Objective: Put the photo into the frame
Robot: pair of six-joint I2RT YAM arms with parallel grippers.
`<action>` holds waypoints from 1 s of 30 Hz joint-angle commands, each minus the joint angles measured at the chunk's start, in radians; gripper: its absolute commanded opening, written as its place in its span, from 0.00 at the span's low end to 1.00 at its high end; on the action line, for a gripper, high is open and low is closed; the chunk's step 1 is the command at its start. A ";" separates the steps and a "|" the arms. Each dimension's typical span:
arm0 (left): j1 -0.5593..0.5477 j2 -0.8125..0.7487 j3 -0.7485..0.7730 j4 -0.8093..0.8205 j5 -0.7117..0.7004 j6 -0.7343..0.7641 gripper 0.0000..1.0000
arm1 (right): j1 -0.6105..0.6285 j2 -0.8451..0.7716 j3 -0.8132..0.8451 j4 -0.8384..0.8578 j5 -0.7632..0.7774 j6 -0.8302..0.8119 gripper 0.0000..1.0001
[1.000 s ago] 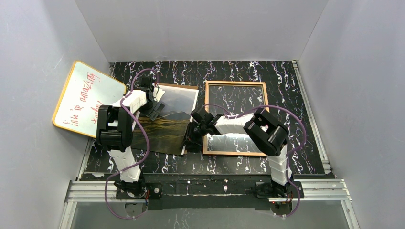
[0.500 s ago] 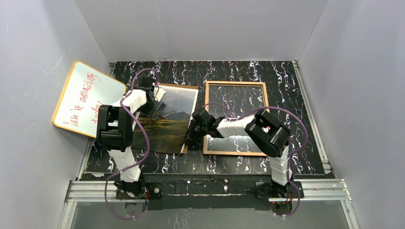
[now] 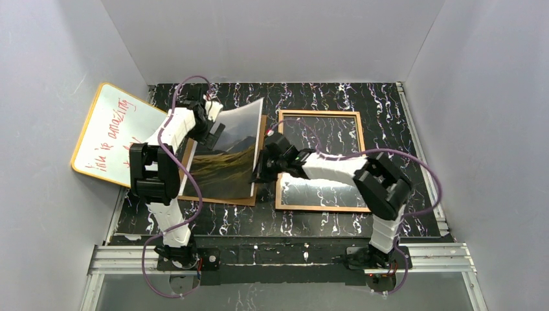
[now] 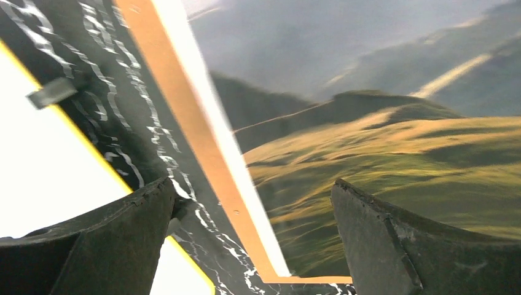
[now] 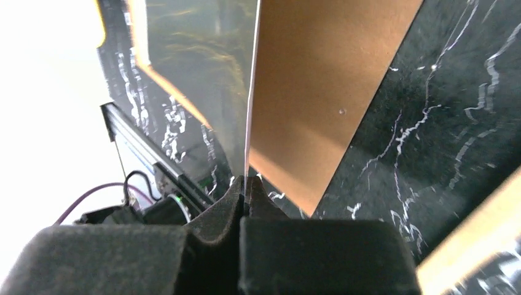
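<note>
The black, white-veined table (image 3: 388, 129) fills the floor of the enclosure. A whiteboard (image 3: 110, 133) with a yellow edge and red writing leans at the table's left side.

The frame (image 3: 324, 208) lies flat on the right half of the table, its tan wood side showing, with a shiny pane inside it that mirrors the light. The right wrist camera catches only a tan strip of the frame (image 5: 473, 246) in its lower right corner.

Left of the frame lies a plain brown board (image 3: 217, 199), seen as an orange-brown band (image 4: 196, 129) from the left wrist and as a broad tan sheet (image 5: 319, 86) from the right wrist.

The photo (image 3: 226, 155) sits over this board and apart from the frame, tilted, with its right edge raised off the board and its left side low.

The right gripper (image 3: 260, 170) has its fingers pressed together on that raised edge, the thin paper running straight up from between them (image 5: 247, 184).

The left gripper (image 3: 212, 131) is near the photo's far left corner with its fingers spread wide (image 4: 252, 187), one over the table and one over the hills of the print (image 4: 381, 141); contact cannot be judged.
</note>
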 commanded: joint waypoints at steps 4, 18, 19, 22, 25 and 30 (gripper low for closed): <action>0.028 -0.028 0.162 -0.118 0.020 -0.057 0.98 | -0.201 -0.252 0.159 -0.373 0.027 -0.337 0.01; 0.030 -0.017 0.142 -0.093 0.061 -0.085 0.98 | -0.271 -0.364 0.776 -1.155 0.831 -0.719 0.01; 0.030 -0.019 0.137 -0.091 0.061 -0.085 0.98 | -0.254 -0.323 0.800 -1.209 0.847 -0.710 0.01; 0.030 -0.022 0.125 -0.081 0.058 -0.085 0.98 | -0.162 -0.196 0.820 -1.345 0.940 -0.659 0.01; 0.029 -0.025 0.115 -0.072 0.058 -0.087 0.98 | -0.097 -0.143 0.765 -1.381 0.939 -0.640 0.01; 0.030 -0.029 0.104 -0.063 0.067 -0.091 0.98 | -0.079 -0.137 0.646 -1.350 0.722 -0.567 0.01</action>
